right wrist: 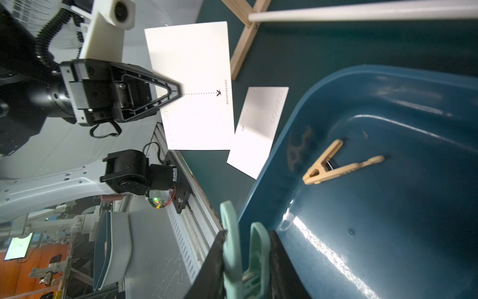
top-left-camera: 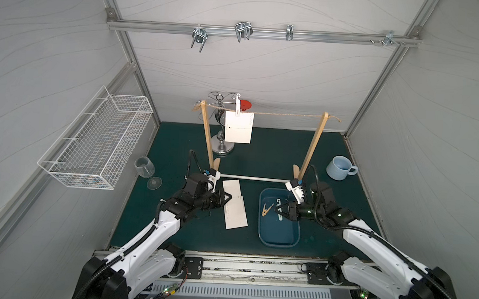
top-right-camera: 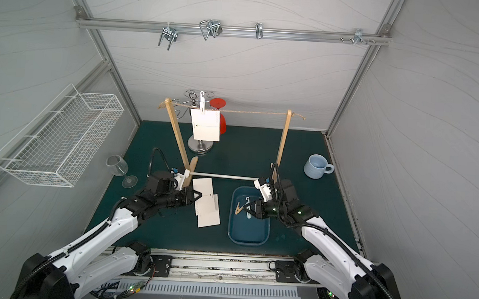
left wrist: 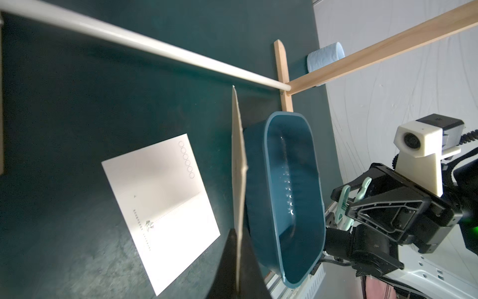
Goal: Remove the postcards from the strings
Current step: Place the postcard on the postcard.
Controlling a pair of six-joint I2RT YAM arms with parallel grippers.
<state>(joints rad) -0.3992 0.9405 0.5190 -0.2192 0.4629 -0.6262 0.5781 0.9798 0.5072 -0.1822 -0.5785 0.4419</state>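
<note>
Overhead, both top views: hung postcard (top-left-camera: 238, 127) pegged on string (top-left-camera: 286, 114); flat postcard (top-left-camera: 238, 220) at tabletop centre.
Left wrist: left gripper (left wrist: 237, 246) clamped on held postcard (left wrist: 238, 168), edge-on.
Right wrist: right gripper (right wrist: 245, 264) pinching mint peg (right wrist: 229, 227) over tub (right wrist: 388, 233).

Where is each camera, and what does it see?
Top views: above robot's base, looking down at mat, string, hanging postcard; left arm, right arm show.
Left wrist: on left arm, facing tub; left gripper pinches held postcard.
Right wrist: on right arm, facing tub; right gripper holds green peg.
Shared: both wrist views show tub.
</note>
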